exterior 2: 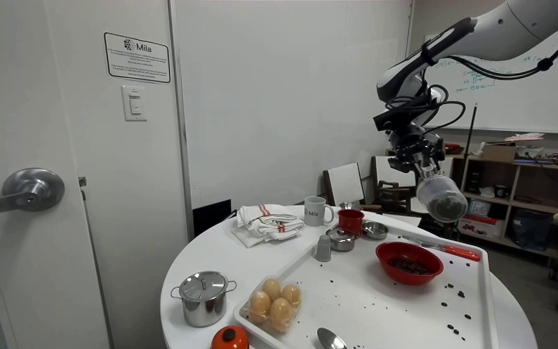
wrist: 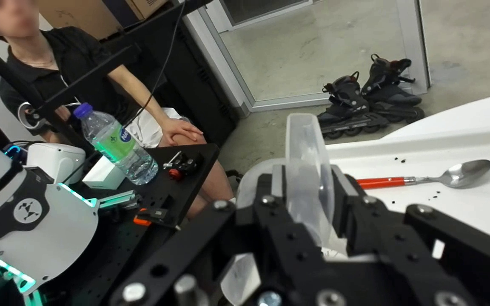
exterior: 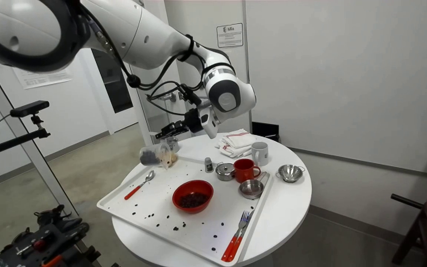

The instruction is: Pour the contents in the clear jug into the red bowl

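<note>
Clear jug in end effector

Your hand is mostly black, your jug colourless and see-through, your bowl red, the bits in it dark. You see a white tray, a white tabletop, tan eggs, a red mug, a dark-lettered pale grey mug, a silvery, red-handled spoon and white towels striped red.

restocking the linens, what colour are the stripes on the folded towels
The stripes are red, on white towels; they show best in an exterior view.
</note>
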